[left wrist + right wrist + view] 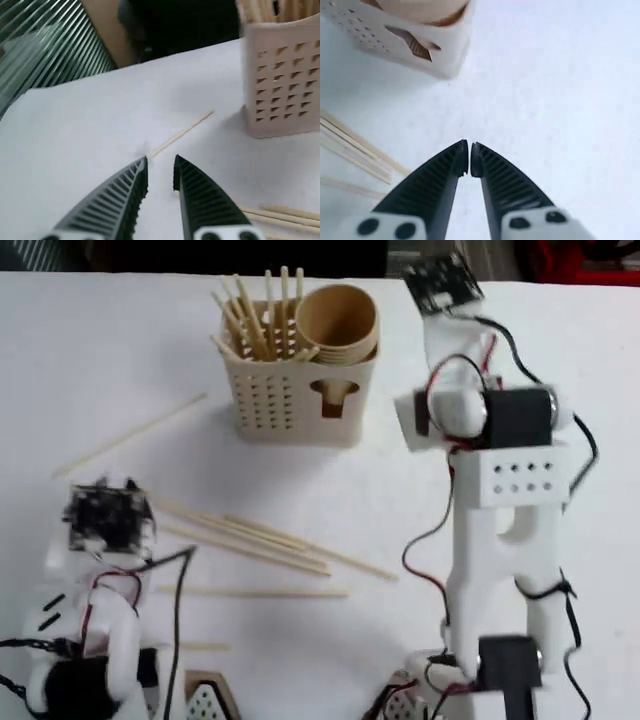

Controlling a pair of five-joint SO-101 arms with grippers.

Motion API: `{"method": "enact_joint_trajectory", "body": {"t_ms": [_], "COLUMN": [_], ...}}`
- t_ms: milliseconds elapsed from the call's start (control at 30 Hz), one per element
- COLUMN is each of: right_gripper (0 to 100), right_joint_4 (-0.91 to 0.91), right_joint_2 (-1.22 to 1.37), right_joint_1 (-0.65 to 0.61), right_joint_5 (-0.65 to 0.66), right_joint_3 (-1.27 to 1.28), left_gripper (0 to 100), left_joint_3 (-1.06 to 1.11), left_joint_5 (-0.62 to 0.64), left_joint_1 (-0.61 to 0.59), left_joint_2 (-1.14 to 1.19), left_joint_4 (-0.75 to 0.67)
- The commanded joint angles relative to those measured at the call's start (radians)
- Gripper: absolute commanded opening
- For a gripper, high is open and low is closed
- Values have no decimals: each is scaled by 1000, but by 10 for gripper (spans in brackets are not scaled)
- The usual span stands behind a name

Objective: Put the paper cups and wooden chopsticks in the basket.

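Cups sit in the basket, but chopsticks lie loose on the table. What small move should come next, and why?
Probably ease the left claw forward and down over the lone chopstick: that claw is open and empty, and the stick lies just ahead of it, apart from the other chopsticks. The right claw is shut.
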Motion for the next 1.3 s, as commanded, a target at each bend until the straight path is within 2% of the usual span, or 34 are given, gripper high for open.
{"method": "enact_joint_trajectory", "body": {"t_ms": [0,133,233,300,400,467,600,900,1267], "right_gripper": [24,24,24,24,25,25,25,25,25], "right_joint_4": [-65,-211,-358,-464,-607,-670,-756,-820,-820], "right_joint_2": [-125,-252,-346,-398,-447,-463,-466,-466,-464], "right_joint_1": [50,96,125,147,196,226,272,280,277], "right_joint_5": [-3,-11,-12,-61,-144,-155,-158,-160,-160], "right_joint_3": [180,454,663,790,944,1008,1083,1140,1145], "left_gripper": [106,110,177,219,227,233,234,230,231], "left_joint_3": [-104,-213,-325,-399,-471,-483,-482,-497,-730], "left_joint_5": [-92,-233,-351,-387,-445,-506,-605,-703,-706], "left_joint_1": [110,177,234,266,312,341,414,530,549], "left_joint_2": [101,358,561,665,782,843,980,1379,1774], "left_joint_4": [41,98,189,244,281,278,258,120,80]}}
